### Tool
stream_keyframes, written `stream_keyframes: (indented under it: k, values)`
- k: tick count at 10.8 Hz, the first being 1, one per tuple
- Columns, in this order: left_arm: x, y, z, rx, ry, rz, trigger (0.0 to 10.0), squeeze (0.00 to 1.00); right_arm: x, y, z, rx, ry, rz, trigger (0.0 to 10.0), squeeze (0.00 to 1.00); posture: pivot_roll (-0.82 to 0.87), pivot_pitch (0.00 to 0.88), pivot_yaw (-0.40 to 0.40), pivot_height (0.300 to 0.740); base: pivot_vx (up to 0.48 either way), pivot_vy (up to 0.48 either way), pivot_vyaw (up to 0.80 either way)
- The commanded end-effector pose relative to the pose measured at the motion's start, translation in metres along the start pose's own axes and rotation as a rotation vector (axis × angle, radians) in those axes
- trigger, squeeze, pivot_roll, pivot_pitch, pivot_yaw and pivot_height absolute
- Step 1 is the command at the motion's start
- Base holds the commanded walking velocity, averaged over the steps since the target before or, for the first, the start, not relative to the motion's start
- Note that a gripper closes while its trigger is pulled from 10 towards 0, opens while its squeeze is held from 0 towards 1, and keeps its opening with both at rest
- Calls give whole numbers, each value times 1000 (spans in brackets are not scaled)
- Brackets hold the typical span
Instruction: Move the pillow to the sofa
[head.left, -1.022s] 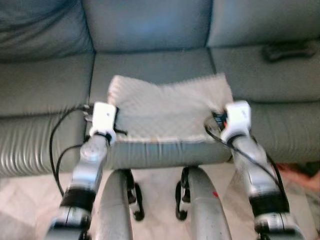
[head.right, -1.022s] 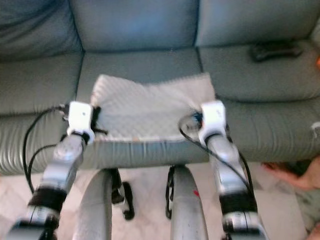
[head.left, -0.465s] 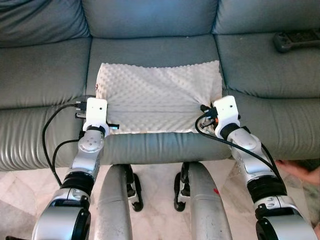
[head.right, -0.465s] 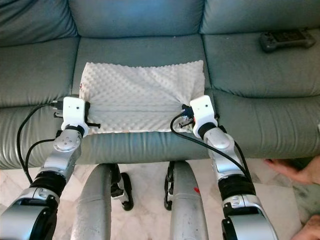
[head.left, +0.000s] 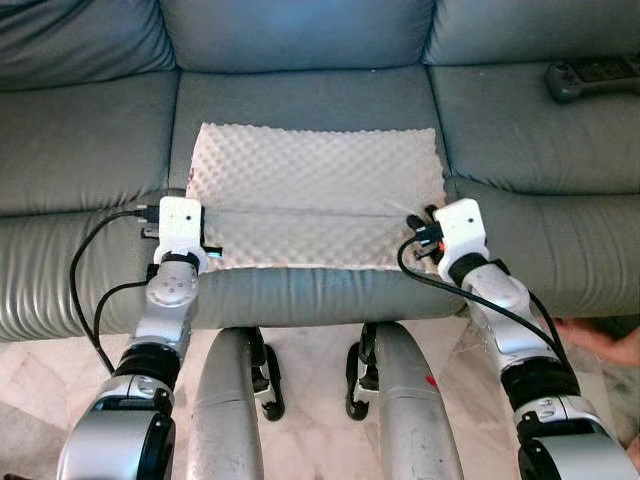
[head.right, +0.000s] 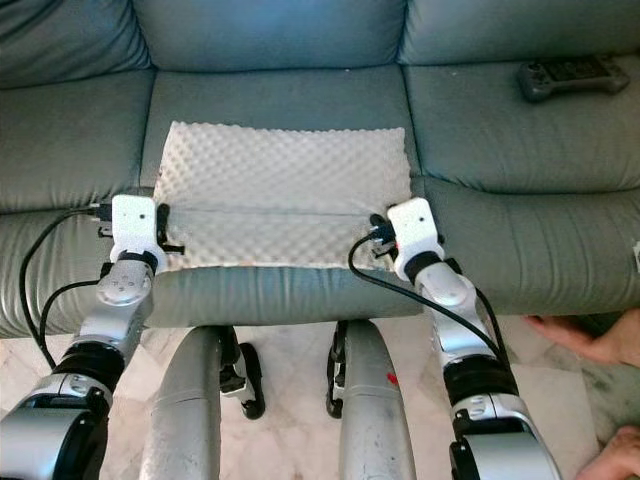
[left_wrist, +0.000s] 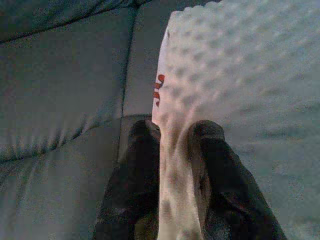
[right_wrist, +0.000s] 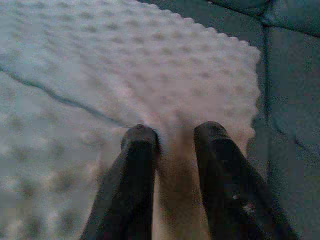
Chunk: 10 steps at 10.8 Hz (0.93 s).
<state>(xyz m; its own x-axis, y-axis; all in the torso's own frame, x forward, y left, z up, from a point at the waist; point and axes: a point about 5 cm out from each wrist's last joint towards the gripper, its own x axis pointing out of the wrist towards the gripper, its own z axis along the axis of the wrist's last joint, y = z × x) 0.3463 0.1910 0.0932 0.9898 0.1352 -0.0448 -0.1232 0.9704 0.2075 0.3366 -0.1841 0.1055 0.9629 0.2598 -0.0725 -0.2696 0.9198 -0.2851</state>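
A white bumpy pillow (head.left: 315, 195) lies flat on the middle seat of the grey-blue sofa (head.left: 90, 150), its near edge at the seat's front. My left gripper (left_wrist: 172, 142) is shut on the pillow's left edge, the fabric pinched between both black fingers (left_wrist: 135, 170). My right gripper (right_wrist: 172, 142) is shut on the pillow's right edge in the same way. In the left eye view the left wrist (head.left: 180, 228) and the right wrist (head.left: 460, 228) sit at the pillow's two near corners.
A dark controller (head.left: 592, 78) rests on the right seat cushion. A person's foot (head.right: 575, 335) lies on the floor at the right, and my two legs (head.left: 300, 410) stand on the pale tiles against the sofa front.
The pillow has come down flat onto the middle seat and spread smooth. Both wrists moved slightly apart and toward the seat's front edge, still holding its sides.
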Motion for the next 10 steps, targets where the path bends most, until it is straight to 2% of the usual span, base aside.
stream_keyframes:
  k: [1, 4, 6, 7, 8, 9, 10]
  values:
    - [-7, 11, -17, 10, 60, 46, 10000, 1000, -8, -6, -12, -8, 39, -39, 10000, 1000, -56, 406, 6, 638, 0, 0, 0]
    - [-4, 17, -10, 11, 51, 71, 10000, 1000, -3, -8, -7, -33, 21, -67, 10000, 1000, -49, 368, 8, 638, 0, 0, 0]
    - [-5, 17, -2, -1, 9, 55, 10000, 1000, 0, -8, 1, -49, -16, -92, 10000, 1000, -44, 327, 5, 638, 0, 0, 0]
    - [-17, 19, -3, -19, -21, 29, 10000, 1000, -4, -9, 1, -20, -35, -157, 10000, 1000, -37, 283, 3, 638, 0, 0, 0]
    - [-22, 21, -1, -24, -42, 21, 10000, 1000, -6, -8, -1, -5, -42, -184, 10000, 1000, -40, 233, 3, 638, 0, 0, 0]
    - [-28, 24, 2, -41, -75, 3, 10000, 1000, -12, -3, -4, 26, -57, -197, 10000, 1000, -35, 188, 0, 638, 0, 0, 0]
    - [-35, 24, 7, -19, -116, -8, 10000, 1000, -20, 3, -9, 58, -70, -225, 10000, 1000, -24, 140, -7, 638, 0, 0, 0]
